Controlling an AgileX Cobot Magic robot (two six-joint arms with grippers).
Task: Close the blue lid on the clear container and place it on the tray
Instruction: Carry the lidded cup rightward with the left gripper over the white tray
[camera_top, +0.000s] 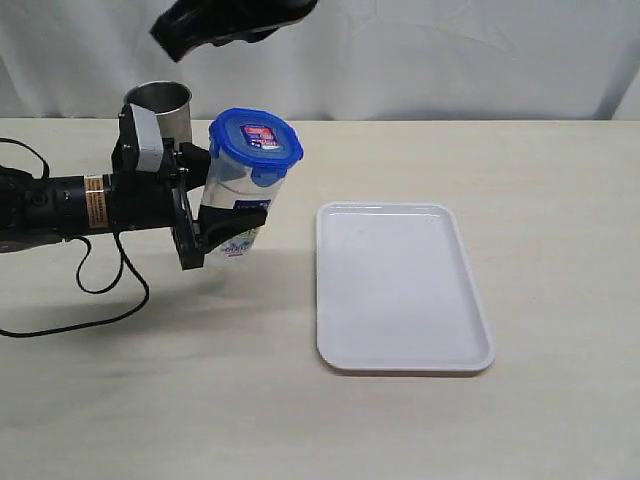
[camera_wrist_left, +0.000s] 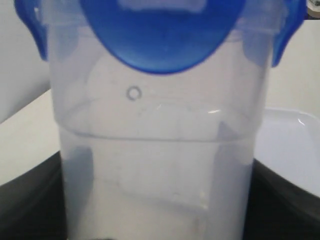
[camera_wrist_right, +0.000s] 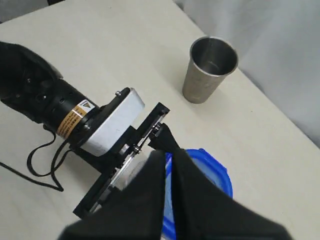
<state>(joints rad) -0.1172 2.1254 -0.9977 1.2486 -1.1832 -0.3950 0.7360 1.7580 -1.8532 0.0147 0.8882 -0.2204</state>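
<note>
- The table (camera_top: 300, 420) is pale and carries the tray (camera_top: 400, 290); the tray lies flat, white and bare.
- The left gripper (camera_top: 225, 190) reaches in sideways, left of the tray in the exterior view; its fingers stand wide apart, clamped on the clear container (camera_top: 240, 205) from both sides.
- The right gripper (camera_top: 235, 25) hangs above and left of the tray, over the container and clear of it; its fingers (camera_wrist_right: 150, 190) are pressed together on nothing.
- The clear container is just left of the tray, outside it, leaning a little; its base is off the table.
- The steel cup (camera_top: 160, 100) stands upright, farther from the tray than the container.
- The blue lid (camera_top: 255, 140) sits on the container's top, sticker up.
</note>
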